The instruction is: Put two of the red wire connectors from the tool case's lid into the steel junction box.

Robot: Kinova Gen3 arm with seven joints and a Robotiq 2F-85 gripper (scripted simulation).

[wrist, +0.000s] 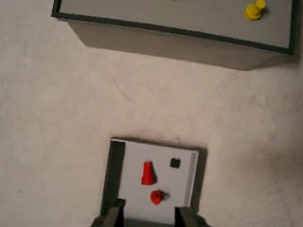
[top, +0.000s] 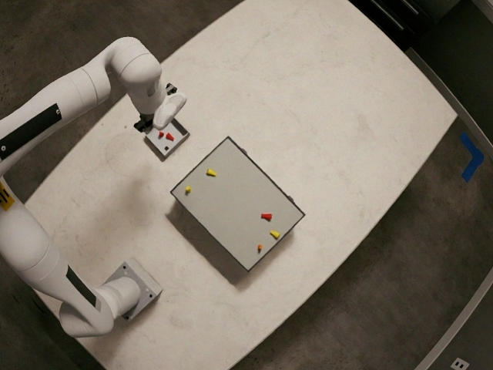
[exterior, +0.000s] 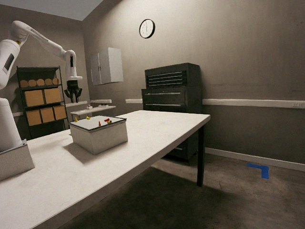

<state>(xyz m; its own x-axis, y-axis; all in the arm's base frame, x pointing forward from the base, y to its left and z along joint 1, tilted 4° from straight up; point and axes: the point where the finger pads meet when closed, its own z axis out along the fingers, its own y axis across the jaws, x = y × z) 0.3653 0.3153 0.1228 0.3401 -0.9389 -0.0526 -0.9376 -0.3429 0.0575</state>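
Observation:
The small steel junction box sits on the table left of the tool case. Two red wire connectors lie inside it, one on its side and one end-on. A third red connector lies on the tool case's grey lid. My gripper hangs well above the near edge of the junction box. Its fingers stand partly apart with nothing between them.
Yellow connectors and a small orange one also lie on the lid. A small black square shows on the box floor. The arm's base is bolted at the table's near left.

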